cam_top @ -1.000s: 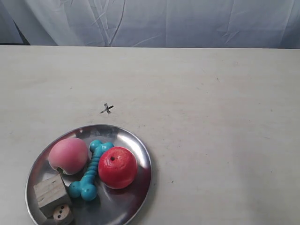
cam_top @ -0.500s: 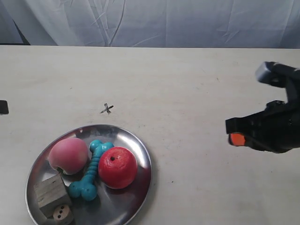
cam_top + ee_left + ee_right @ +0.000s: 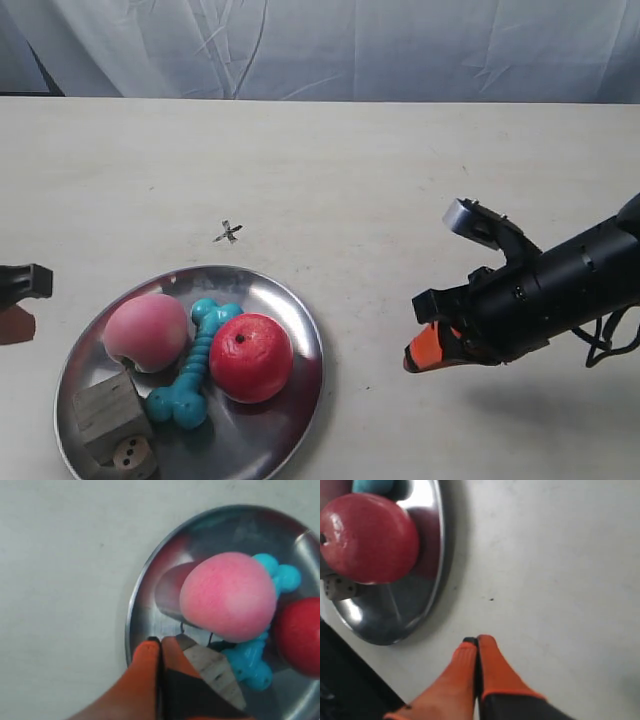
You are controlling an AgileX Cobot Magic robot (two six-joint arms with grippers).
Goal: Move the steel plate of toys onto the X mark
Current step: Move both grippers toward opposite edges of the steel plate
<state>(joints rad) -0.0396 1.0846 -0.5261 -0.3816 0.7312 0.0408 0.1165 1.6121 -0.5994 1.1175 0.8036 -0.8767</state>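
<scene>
The steel plate (image 3: 305, 385) lies at the exterior view's lower left, holding a pink peach (image 3: 146, 332), teal bone (image 3: 195, 365), red apple (image 3: 251, 357), wooden cube (image 3: 108, 413) and small die (image 3: 134, 456). The X mark (image 3: 228, 233) is on the table just beyond the plate. My left gripper (image 3: 160, 643) is shut and empty, its tips over the plate's rim (image 3: 134, 620) beside the cube (image 3: 215, 665) and peach (image 3: 227, 595). My right gripper (image 3: 477, 641) is shut and empty above bare table, a short way from the plate (image 3: 410, 610) on the apple's (image 3: 367, 537) side.
The right arm (image 3: 545, 290) reaches in from the exterior view's right edge, orange fingertips (image 3: 425, 350) low over the table. Only a bit of the left arm (image 3: 22, 285) shows at the left edge. A wrinkled pale curtain (image 3: 330, 45) hangs behind the table's far edge.
The right arm has come further in from the right and dropped toward the plate. The left arm has come into view at the left edge. Plate and toys have not moved.
</scene>
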